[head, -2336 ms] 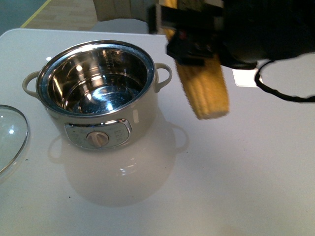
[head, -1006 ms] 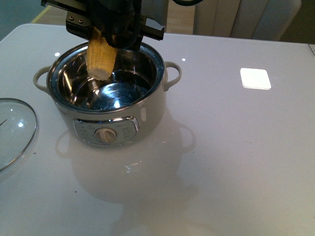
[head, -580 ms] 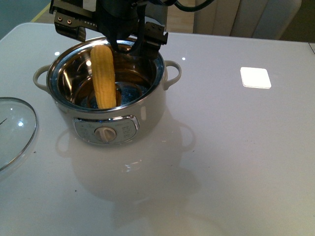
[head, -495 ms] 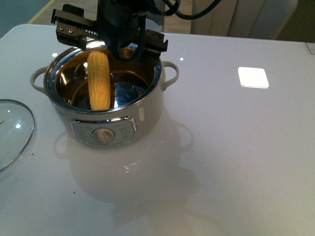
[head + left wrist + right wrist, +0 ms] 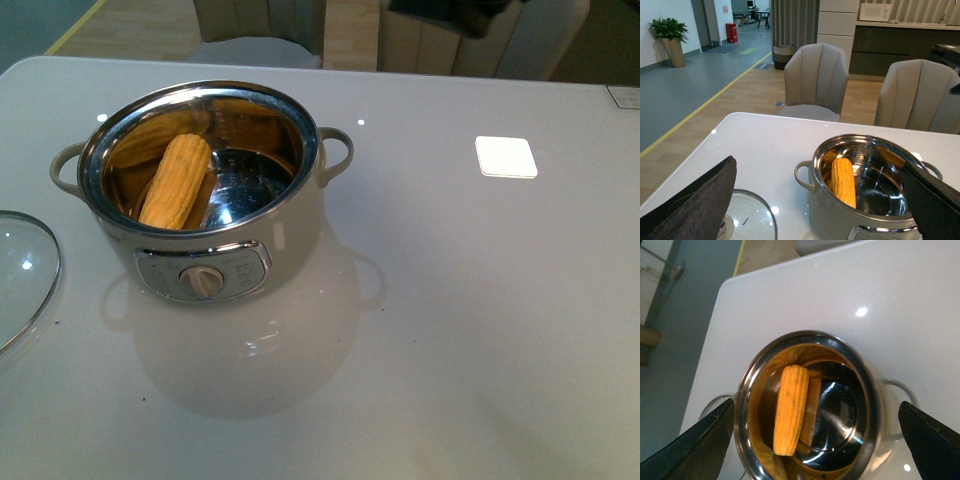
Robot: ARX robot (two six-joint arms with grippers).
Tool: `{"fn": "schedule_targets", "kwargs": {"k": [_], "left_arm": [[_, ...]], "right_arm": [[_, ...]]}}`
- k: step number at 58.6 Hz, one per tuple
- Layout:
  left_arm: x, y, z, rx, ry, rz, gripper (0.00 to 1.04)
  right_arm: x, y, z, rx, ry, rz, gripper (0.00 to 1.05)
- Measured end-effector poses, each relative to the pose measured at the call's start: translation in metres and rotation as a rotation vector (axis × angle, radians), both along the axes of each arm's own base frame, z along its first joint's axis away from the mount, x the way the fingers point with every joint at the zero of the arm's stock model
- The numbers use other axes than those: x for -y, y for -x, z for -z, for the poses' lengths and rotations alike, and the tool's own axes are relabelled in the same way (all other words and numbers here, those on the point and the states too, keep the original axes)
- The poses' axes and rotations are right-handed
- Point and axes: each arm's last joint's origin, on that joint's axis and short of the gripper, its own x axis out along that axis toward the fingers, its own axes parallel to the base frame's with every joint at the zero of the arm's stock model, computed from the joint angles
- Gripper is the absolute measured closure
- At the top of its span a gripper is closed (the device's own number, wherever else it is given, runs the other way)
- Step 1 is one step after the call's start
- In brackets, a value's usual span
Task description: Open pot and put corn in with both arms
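Corn [image 5: 176, 181] lies inside the open pot [image 5: 290, 225], leaning against the steel wall on the side nearest the glass lid [image 5: 22, 275], which rests on the table [image 5: 480, 320] just beside the pot. My right gripper [image 5: 815, 437] hangs above the pot, fingers spread wide, holding nothing. My left gripper [image 5: 815, 205] is likewise spread apart and empty, near the lid.

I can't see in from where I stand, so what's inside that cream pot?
One yellow corn cob lies in the pot, leaning against the shiny steel wall. The rest of the steel bottom looks bare. The patch right under the corn is covered, so nothing can be told there.
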Motion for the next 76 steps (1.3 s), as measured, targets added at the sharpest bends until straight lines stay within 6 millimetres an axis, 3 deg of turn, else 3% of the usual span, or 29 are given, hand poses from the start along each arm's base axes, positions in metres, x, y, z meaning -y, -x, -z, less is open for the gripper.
{"fn": "schedule_targets", "kwargs": {"k": [11,20,39,47,53,60,76], "left_arm": [[0.000,0.000,0.000,0.000,0.000,0.000,0.07],[0.000,0.000,0.000,0.000,0.000,0.000,0.07],[0.000,0.000,0.000,0.000,0.000,0.000,0.07],[0.000,0.000,0.000,0.000,0.000,0.000,0.07],[0.000,0.000,0.000,0.000,0.000,0.000,0.07],[0.000,0.000,0.000,0.000,0.000,0.000,0.07],[0.000,0.000,0.000,0.000,0.000,0.000,0.07]], "right_arm": [[0.070,0.036,-0.002,0.026,0.043,0.073,0.09],[0.111,0.075,-0.004,0.069,0.101,0.077,0.09],[0.164,0.161,0.002,0.122,0.298,0.086,0.09],[0.165,0.164,0.003,0.147,0.336,0.080,0.09],[0.169,0.168,0.016,0.416,0.440,0.269,0.25],[0.178,0.183,0.019,0.606,0.430,0.348,0.46],[0.190,0.206,0.036,0.622,0.447,0.344,0.96]]}}
